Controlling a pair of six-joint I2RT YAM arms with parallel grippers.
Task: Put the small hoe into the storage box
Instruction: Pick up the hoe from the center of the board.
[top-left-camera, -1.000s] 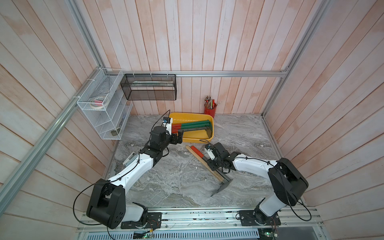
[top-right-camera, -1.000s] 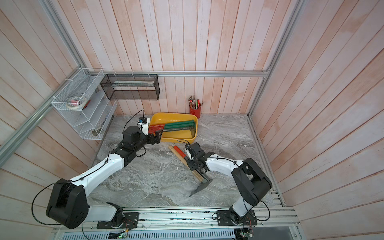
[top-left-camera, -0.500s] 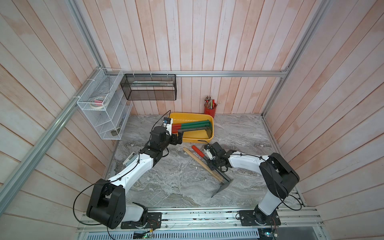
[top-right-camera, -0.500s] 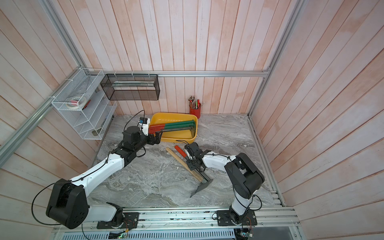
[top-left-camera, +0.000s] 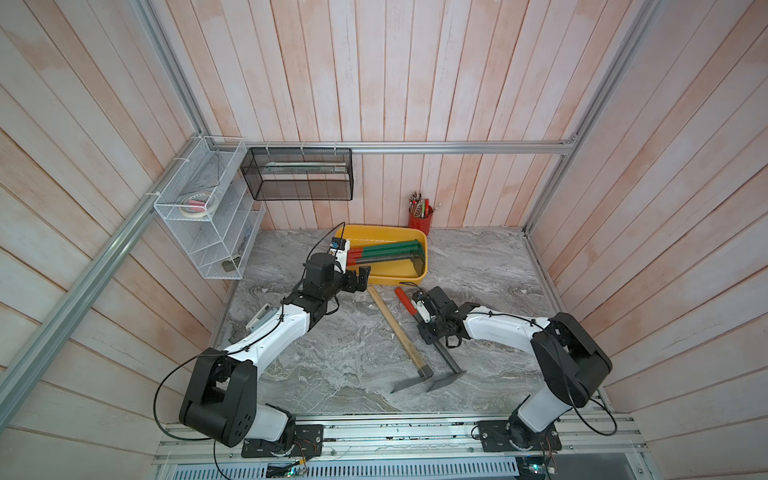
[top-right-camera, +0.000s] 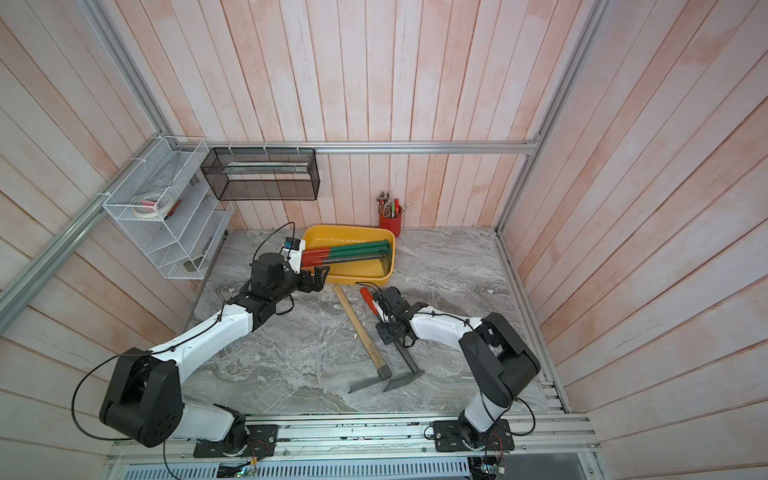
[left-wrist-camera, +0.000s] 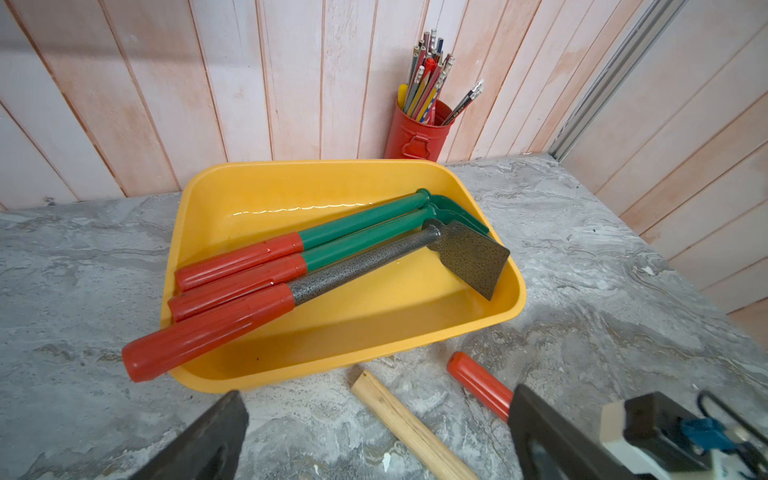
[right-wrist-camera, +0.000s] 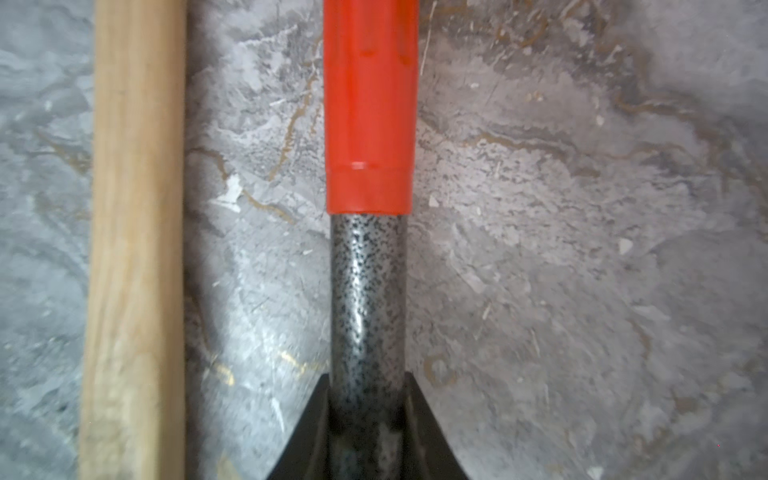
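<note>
Narrowing over the last second, the right gripper (right-wrist-camera: 366, 399) clamped the small hoe (right-wrist-camera: 368, 270) by its speckled shaft, just before the storage box (left-wrist-camera: 332, 345); the left gripper (top-left-camera: 358, 279) gaped beside it.

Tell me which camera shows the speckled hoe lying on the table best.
The top views: the small hoe shows nearly whole, red grip to blade, beside the wooden-handled hoe. The right wrist view shows only part of shaft and grip; the left wrist view, just the grip's end.
</note>
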